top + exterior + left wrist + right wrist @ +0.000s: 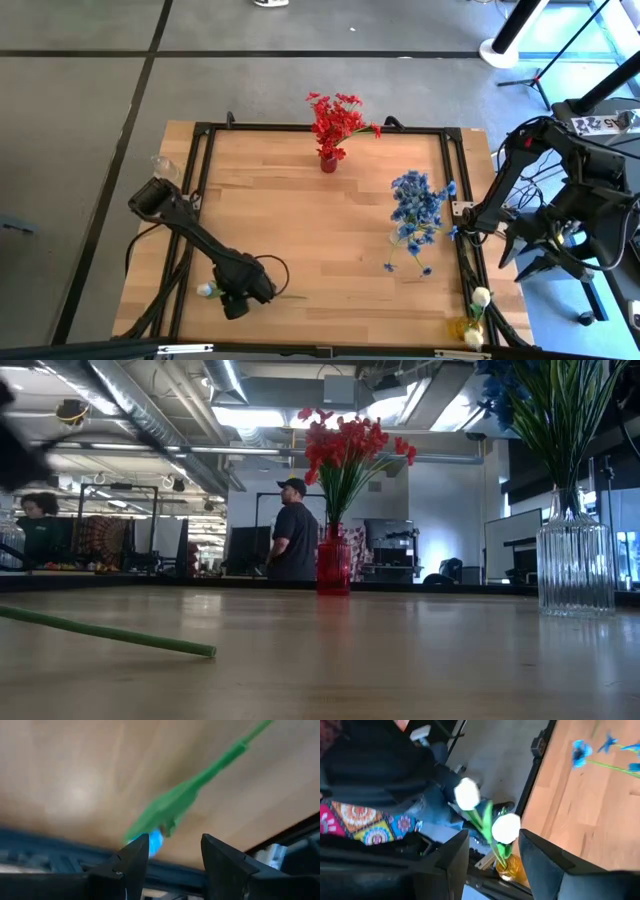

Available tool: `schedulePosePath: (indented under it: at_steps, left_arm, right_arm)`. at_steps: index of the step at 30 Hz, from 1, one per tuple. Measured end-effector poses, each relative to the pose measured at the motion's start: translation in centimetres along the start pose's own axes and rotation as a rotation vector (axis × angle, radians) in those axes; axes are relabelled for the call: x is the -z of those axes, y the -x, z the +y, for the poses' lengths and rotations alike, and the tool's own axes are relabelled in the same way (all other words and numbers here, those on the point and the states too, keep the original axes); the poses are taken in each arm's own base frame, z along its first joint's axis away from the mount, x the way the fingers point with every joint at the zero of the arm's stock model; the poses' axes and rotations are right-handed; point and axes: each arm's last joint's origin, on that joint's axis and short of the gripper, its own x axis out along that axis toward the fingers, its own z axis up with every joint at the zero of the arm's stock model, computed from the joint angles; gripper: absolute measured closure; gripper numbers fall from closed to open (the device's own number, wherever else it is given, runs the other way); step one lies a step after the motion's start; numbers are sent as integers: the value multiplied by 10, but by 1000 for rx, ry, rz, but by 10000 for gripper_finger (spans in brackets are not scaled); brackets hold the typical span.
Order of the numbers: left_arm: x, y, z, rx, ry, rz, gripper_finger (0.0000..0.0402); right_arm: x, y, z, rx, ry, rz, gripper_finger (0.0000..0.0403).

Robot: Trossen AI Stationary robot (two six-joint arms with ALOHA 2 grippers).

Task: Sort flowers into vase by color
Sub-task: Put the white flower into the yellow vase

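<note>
The butcher-block table (330, 250) is lying pale and striped inside its black metal frame, its grain showing in long planks. At the far edge a small red glass vase (329, 162) is standing upright, holding a stiff fan of red flowers (338, 118) on thin green stems. Toward the right side a clear ribbed glass vase (575, 565) is carrying a loose cloud of blue flowers (418, 205), and some blue blossoms are drooping over the wood just in front of it. At the near right corner a little amber vase (467, 330) is sitting on the frame with two round white flowers (482, 297) nodding on green stems.

The left arm is reaching low over the near left part of the table. The left gripper (236, 306) is hovering with its fingers apart over a flower lying on the boards: a long smooth green stem (200, 780) with a pale blossom (207, 290) at the frame's edge. The right gripper (528, 262) is hanging beyond the table's right edge, its fingers spread and nothing between them.

Behind the table two people (293, 530) are standing in the room.
</note>
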Motion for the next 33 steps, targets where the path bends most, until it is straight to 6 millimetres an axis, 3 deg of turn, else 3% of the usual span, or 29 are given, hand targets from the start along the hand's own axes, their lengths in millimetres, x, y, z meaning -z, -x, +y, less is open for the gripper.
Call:
schedulePosePath:
  at_steps: [7, 10, 13, 17, 21, 24, 29, 33]
  left_arm:
    - [-9, -41, 18, 33, -69, 19, 226]
    - [-10, -47, 24, 23, -62, 32, 240]
    - [-10, -45, 24, 6, -59, 19, 284]
    - [-10, -30, 17, -51, -59, -64, 374]
    - [-7, 1, 6, -106, -52, -156, 391]
    - [-6, 43, -8, -66, -79, -239, 396]
    - [-7, 131, -25, 206, -116, -399, 397]
    - [-12, 196, -17, 453, -68, -501, 397]
  right_arm:
    - [-2, -1, -1, 40, -51, -59, 230]
    - [-2, 1, -2, 43, -56, -71, 230]
    - [-3, 4, -3, 51, -61, -100, 230]
    - [-10, 17, -5, 66, -73, -202, 230]
    - [-21, 39, -5, 87, -35, -344, 230]
    - [-29, 53, -7, 175, 37, -481, 230]
    - [-40, 62, -4, 418, 272, -632, 230]
    - [-49, 53, 5, 595, 426, -661, 230]
